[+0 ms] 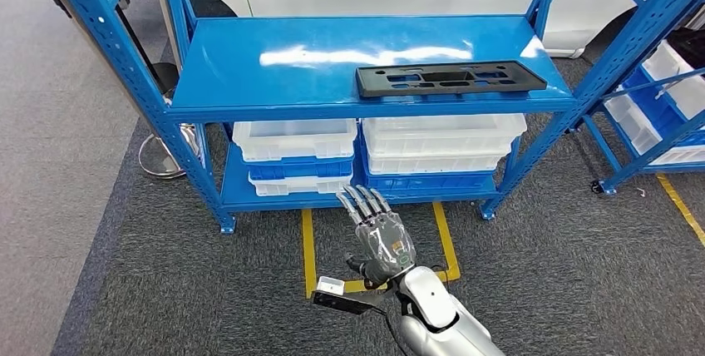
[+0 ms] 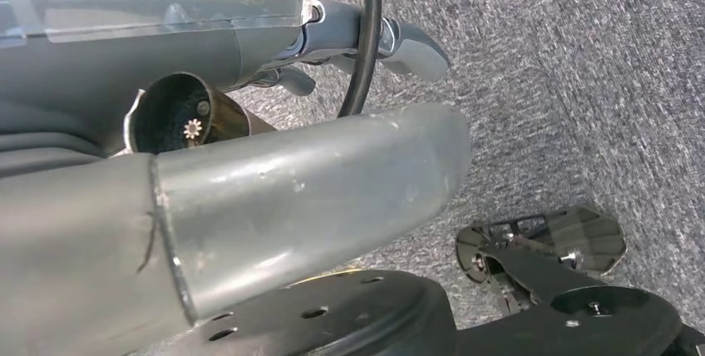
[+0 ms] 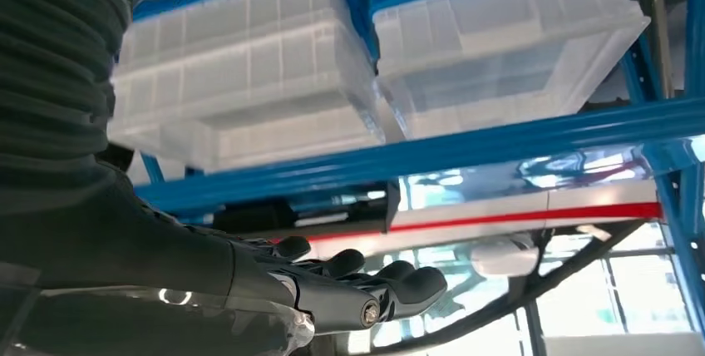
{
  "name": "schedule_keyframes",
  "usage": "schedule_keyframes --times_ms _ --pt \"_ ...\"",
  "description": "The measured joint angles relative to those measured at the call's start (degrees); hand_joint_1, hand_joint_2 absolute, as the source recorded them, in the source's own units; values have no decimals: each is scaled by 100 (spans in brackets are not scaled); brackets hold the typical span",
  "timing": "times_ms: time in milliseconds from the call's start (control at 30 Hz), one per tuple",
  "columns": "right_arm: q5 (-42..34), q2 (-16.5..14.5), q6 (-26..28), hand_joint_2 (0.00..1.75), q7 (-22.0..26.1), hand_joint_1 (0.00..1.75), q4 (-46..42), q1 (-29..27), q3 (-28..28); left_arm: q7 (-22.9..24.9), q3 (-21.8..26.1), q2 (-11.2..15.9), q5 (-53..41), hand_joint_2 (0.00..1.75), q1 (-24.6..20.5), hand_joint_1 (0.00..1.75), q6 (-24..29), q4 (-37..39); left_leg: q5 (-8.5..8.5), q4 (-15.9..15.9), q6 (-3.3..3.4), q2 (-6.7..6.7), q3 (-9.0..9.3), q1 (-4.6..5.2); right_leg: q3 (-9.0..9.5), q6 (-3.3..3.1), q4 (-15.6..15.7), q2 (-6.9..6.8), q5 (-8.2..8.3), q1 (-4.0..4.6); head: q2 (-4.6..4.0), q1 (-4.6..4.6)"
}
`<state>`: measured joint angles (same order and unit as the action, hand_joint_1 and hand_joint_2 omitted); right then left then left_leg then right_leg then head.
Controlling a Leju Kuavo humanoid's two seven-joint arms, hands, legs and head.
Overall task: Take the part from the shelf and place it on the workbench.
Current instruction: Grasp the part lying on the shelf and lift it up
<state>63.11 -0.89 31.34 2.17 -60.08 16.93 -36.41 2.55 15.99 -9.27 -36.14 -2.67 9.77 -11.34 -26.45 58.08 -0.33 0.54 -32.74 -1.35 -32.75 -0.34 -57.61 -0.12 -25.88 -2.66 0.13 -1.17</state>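
A long flat black part point(image 1: 451, 78) with cut-outs lies on the right half of the blue shelf's top board point(image 1: 316, 56). My right hand point(image 1: 380, 239) is well below and in front of it, near the lower shelf level, fingers stretched toward the rack and holding nothing. In the right wrist view that hand point(image 3: 332, 289) is spread and empty, with the black part point(image 3: 308, 210) beyond it on the shelf edge. My left hand point(image 2: 391, 40) hangs above grey carpet beside my body; how its fingers lie is unclear.
Clear plastic bins point(image 1: 293, 138) point(image 1: 441, 135) fill the lower shelf. Yellow tape point(image 1: 308, 244) marks the carpet in front of the rack. A second blue rack with bins point(image 1: 657, 106) stands to the right. A chrome stool base point(image 1: 162, 160) sits at the left, a white car behind.
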Motion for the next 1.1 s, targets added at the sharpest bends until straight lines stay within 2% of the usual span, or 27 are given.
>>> schedule_keyframes --times_ms 33,133,167,200,267,433,533,800,967,1033,1100 --pt "-163 -7 -22 175 63 0 1 -37 51 -1 11 0 -14 0 0 0 0 0 -2 2 5 -1 -1 5 1 49 5 0 0 -6 0 -1" --pt "-596 -56 -50 175 197 0 49 -159 270 -5 52 0 -74 0 1 0 13 0 -7 13 17 -2 -9 12 7 284 24 0 -5 -29 0 -1" --pt "-735 -83 -50 175 233 0 106 -199 377 -9 63 0 -98 44 1 0 22 0 -8 15 18 -2 -10 13 6 330 26 0 -7 -32 0 -1" --pt "-896 -112 -50 175 282 0 198 -237 508 -13 72 0 -128 87 1 0 33 0 -7 15 17 -2 -10 15 5 350 26 -1 -8 -32 0 -1" --pt "-1261 -177 -54 175 401 0 477 -298 809 -19 85 -1 -184 175 1 0 51 0 -7 10 17 -2 -8 16 2 352 24 -1 -9 -24 0 -1" --pt "-2244 -289 -74 175 831 0 1591 -392 1731 -16 117 -2 -309 175 5 0 73 0 0 -4 13 -1 1 13 -4 348 10 -1 -11 -15 0 -1" --pt "-2387 -311 -44 175 980 0 2134 -420 2114 -15 139 -2 -342 175 6 0 78 0 0 -5 13 -7 0 13 -15 344 -4 6 -14 -15 0 -1" --pt "-2464 -393 -83 175 927 0 2681 -410 2477 -14 157 -6 -346 175 3 0 81 0 1 -6 12 -9 3 12 -24 332 -24 9 -22 -14 0 -1" --pt "-3198 -376 -331 175 661 0 3254 -483 3068 -2 203 -11 -393 175 4 0 70 0 0 -5 11 -9 10 13 -22 330 -23 4 -26 -15 0 -1" --pt "-3691 -317 -545 175 506 0 3609 -621 3483 2 222 -11 -420 87 7 0 58 0 -2 -4 11 -7 10 13 -18 329 -23 -2 -32 -15 0 -1" --pt "-4256 -249 -810 175 186 0 3953 -826 3998 12 245 -11 -434 87 10 0 42 0 -6 -5 9 -3 9 13 -13 328 -23 -8 -40 -16 0 -1"
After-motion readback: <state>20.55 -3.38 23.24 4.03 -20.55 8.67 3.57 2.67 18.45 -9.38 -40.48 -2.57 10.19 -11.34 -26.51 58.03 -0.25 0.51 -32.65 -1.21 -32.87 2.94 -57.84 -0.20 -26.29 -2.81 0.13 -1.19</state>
